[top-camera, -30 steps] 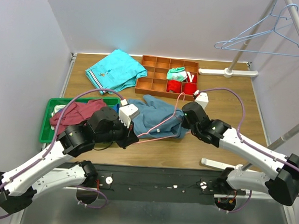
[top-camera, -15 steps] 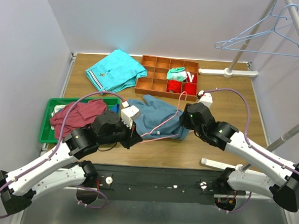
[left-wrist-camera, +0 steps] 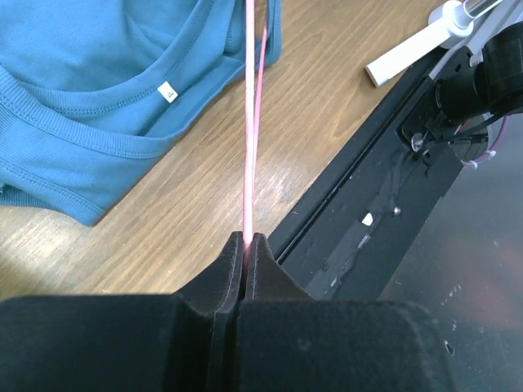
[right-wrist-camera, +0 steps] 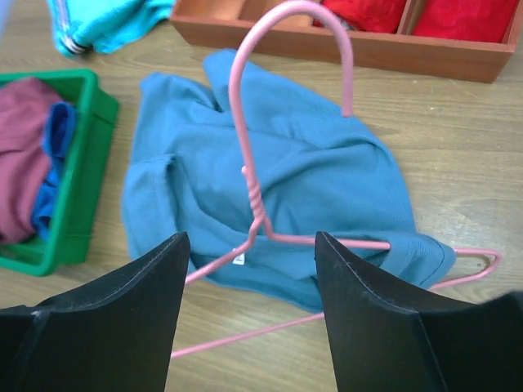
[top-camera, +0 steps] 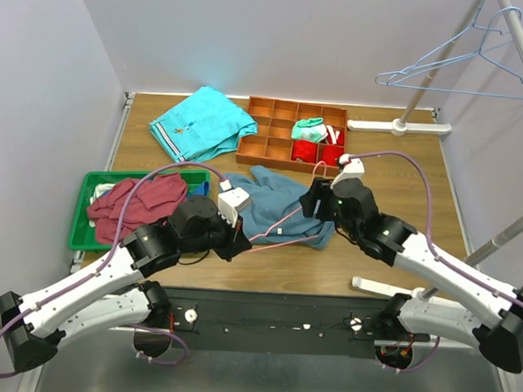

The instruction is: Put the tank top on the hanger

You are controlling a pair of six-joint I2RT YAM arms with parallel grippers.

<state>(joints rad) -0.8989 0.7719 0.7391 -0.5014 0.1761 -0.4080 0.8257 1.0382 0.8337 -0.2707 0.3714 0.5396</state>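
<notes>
The wooden table [top-camera: 395, 182] carries everything. Along its far edge sit an orange divided tray [top-camera: 276, 102] and, to the left of it, a turquoise shirt [top-camera: 204, 121] with a striped hem. At the left edge stands a green bin [top-camera: 76, 225] with a maroon shirt [top-camera: 141, 202] heaped in it.

The tank top [right-wrist-camera: 327, 180] lies crumpled and flat around the middle of the table, between the bin and the tray and a little nearer the front edge. It is not on the hanger.

The hanger [right-wrist-camera: 253, 200] is held across the tank top (hook toward the far edge, just short of the tray). Its twisted neck is in the air above the cloth. One shoulder runs toward the right edge and disappears under a fold of the blue cloth before its corner shows again on bare wood. The bottom bar runs along the tank top's near side.

The left gripper [left-wrist-camera: 247, 239] sits at the tank top's near-left corner, its jaws pressed together on the pink wire of the hanger's other end. The right gripper [right-wrist-camera: 249, 238] hangs over the hanger's neck with its jaws spread wide, holding nothing.
</notes>
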